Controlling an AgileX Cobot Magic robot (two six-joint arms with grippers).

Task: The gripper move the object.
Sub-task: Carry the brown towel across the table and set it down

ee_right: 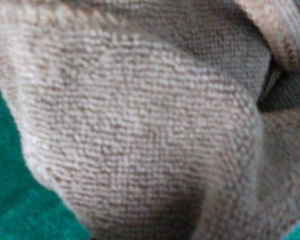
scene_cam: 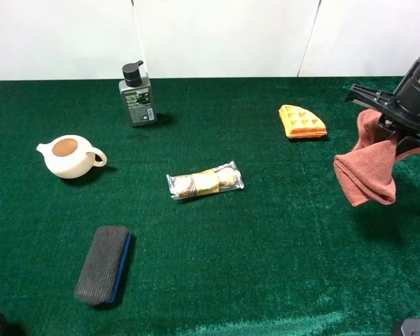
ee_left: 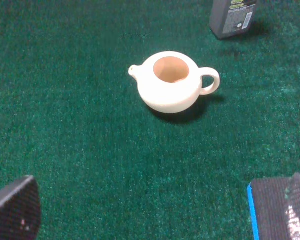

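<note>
Since the towel [scene_cam: 367, 171] is soft, light and limp, we judge it will drape and swing rather than slip; a pinch on a bunched fold near its top should hold best. Right gripper [scene_cam: 400, 133] is clamped on it, cloth hanging over the table [scene_cam: 266, 266] at its right side, near the waffle [scene_cam: 302, 122]. Right wrist view shows only towel weave, no fingers; the high view gives the whole drape. Left gripper [ee_left: 155, 212] is spread and empty high above the table.
</note>
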